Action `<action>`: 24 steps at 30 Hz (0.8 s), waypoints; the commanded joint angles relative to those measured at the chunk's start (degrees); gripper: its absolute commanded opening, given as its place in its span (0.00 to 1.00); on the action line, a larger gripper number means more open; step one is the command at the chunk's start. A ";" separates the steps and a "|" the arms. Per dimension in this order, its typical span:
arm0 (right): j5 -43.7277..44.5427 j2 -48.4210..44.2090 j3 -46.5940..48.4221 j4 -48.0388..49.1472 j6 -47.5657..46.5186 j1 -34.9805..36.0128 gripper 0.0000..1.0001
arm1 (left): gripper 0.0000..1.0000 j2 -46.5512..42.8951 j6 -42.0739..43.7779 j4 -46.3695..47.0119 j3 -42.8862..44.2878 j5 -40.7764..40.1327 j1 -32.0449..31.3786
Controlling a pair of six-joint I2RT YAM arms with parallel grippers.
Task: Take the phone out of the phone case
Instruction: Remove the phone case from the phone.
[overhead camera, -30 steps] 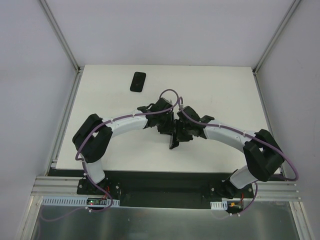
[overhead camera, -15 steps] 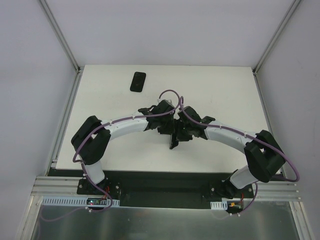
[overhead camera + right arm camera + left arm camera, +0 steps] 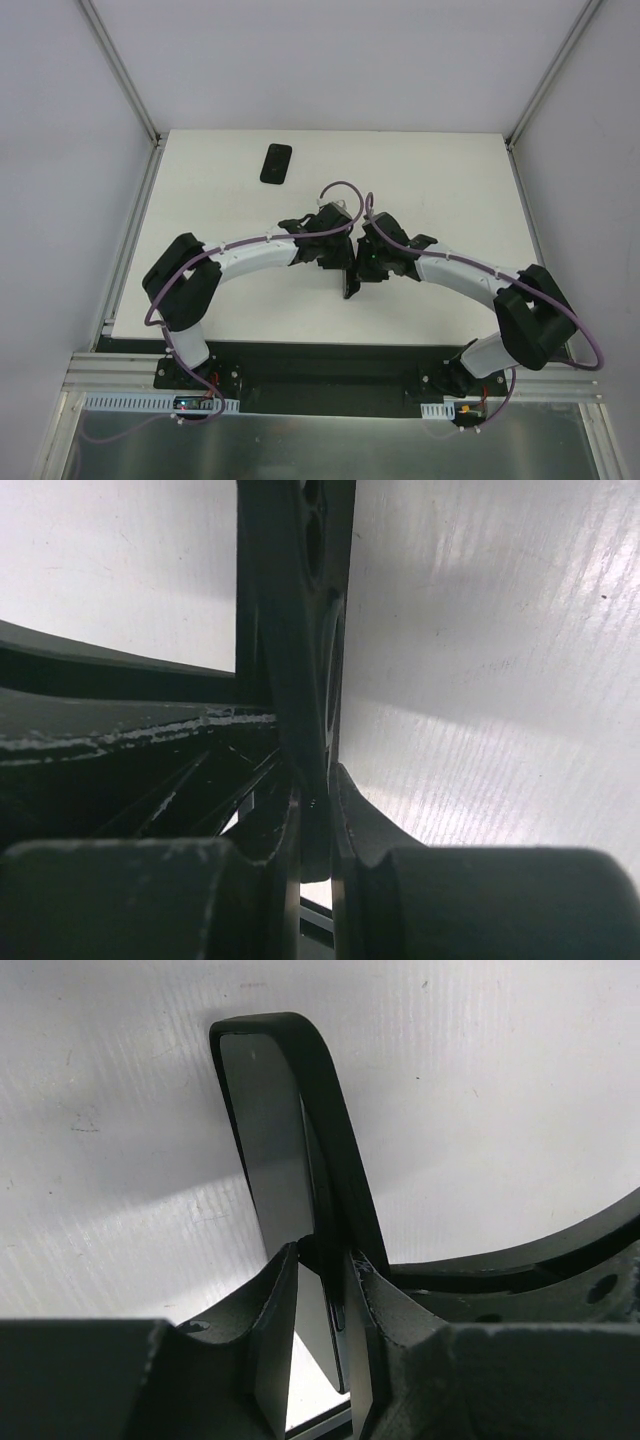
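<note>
Top external: both arm bases sit at the near edge of the table (image 3: 450, 200), forearms converging mid-table. Compared with the frame a second ago, the two wrists have drawn apart a little, and a sliver of table now shows between them. The right elbow has swung outward.

Left wrist cam: left gripper (image 3: 322, 1255) is narrow, clamped across the phone (image 3: 270, 1140), one pad on the glass face. The phone case (image 3: 335, 1130) rim bows away from the phone's long edge, though it is still hooked over the far corner.

Right wrist cam: right gripper (image 3: 317, 780) is pinched tight on a thin black edge, judged to be the case wall. Whether it grips case alone cannot be confirmed.

Reading: peel under way, case partly loosened, phone not yet free. The pair hangs on edge just above the table, mid-workspace.

Far left of the table: a small black slab (image 3: 276, 163) lies flat, untouched, well apart from both arms.
</note>
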 commanded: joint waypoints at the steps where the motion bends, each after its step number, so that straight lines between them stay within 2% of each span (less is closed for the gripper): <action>1: 1.24 -6.53 1.11 0.15 0.05 -2.12 0.01 | 0.15 4.70 4.13 -19.94 -7.54 -11.53 1.24; 10: 1.59 -7.14 0.50 0.06 0.40 -2.65 0.01 | 0.14 1.19 3.16 -19.94 -9.39 -11.54 1.16; 13: 1.85 -7.41 0.41 0.15 0.58 -2.47 0.01 | 0.07 1.36 3.77 -20.29 -9.47 -11.80 1.16; 19: 2.03 -7.58 0.32 0.15 0.84 -2.56 0.02 | 0.00 2.24 3.34 -20.55 -9.83 -11.01 1.16; 24: 2.55 -7.05 0.41 0.24 1.19 -2.65 0.01 | 0.00 5.13 2.98 -20.46 -8.95 -10.66 1.16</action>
